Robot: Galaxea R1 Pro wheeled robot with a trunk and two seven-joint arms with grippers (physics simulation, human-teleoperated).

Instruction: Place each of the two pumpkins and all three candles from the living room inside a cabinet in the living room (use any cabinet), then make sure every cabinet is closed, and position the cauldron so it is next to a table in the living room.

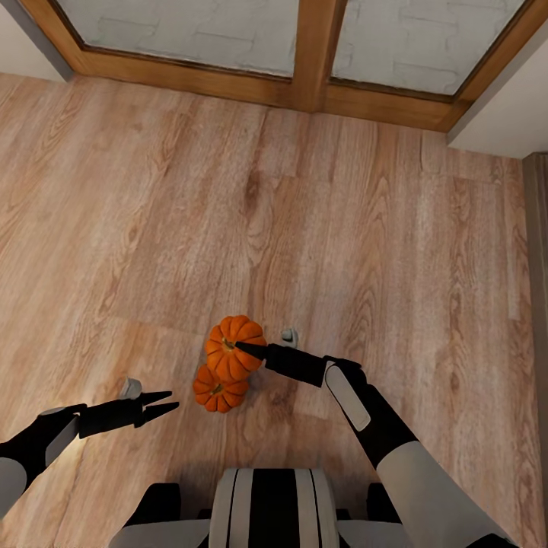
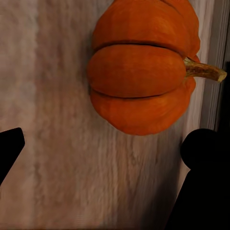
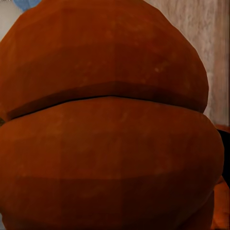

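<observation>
The wood plank floor (image 1: 152,190) carries everything here, running up to a wooden window frame (image 1: 316,68) along its far edge. One pumpkin sits on the floor and another is held up off it, just ahead of the robot's base (image 1: 270,506), well short of that far edge. The larger-looking pumpkin (image 1: 234,347) is farther out and appears to be in the right pincer (image 1: 242,348), whose dark tip lies across its top near the stem; how wide that pincer stands I cannot tell, since its wrist view is too close to the orange skin. This looks like a grasp made for the carry to the cabinet. The nearer pumpkin (image 1: 218,389) rests on the floor, stem up. The left pincer (image 1: 166,402) hovers beside it, parted and empty, aimed at it, probably readied to take it. The small grey piece just beyond the right arm is part of its pincer.
</observation>
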